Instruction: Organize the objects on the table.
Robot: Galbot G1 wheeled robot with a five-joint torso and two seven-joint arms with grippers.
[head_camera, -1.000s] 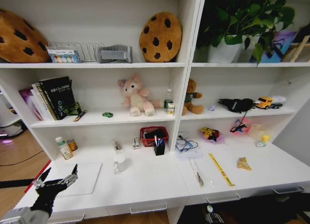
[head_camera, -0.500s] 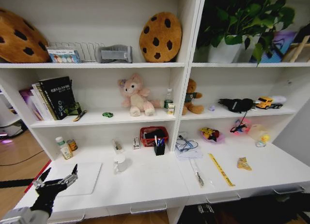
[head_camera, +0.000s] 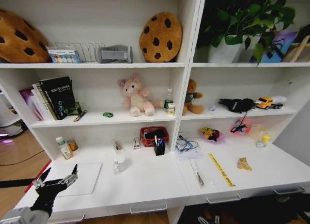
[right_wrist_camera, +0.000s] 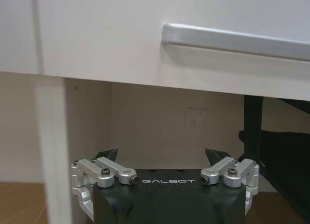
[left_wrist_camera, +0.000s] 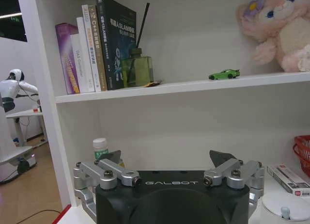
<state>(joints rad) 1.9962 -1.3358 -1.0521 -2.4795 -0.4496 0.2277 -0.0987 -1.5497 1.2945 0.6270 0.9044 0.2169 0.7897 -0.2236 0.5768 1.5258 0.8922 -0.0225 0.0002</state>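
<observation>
In the head view the left gripper [head_camera: 54,181] hovers with its fingers spread and empty over the near left corner of the long white desk [head_camera: 145,185], just at the edge of the closed silver laptop [head_camera: 82,178] lying flat there. Further back on the desk stand two small bottles [head_camera: 64,147] at the left wall, a white lidded cup [head_camera: 119,162], a red basket [head_camera: 154,135] and the black pen cup [head_camera: 159,148] with blue and black pens. A tiny green toy car [head_camera: 107,114] sits on the shelf above, beside the pink plush toy [head_camera: 137,95]. By my reading nothing is grasped yet, so this is the approach stage, with the target not yet plain. In the left wrist view the left gripper [left_wrist_camera: 166,162] faces the back wall, jaws wide apart; a white-capped bottle [left_wrist_camera: 100,149] stands just behind one finger, and the toy car [left_wrist_camera: 224,74] rests on the shelf above. The next move calls for choosing one object and closing the gap. In the right wrist view the right gripper [right_wrist_camera: 161,156] moves quickly below the desk, fingers spread, under a drawer with a slim silver handle [right_wrist_camera: 232,39].
</observation>
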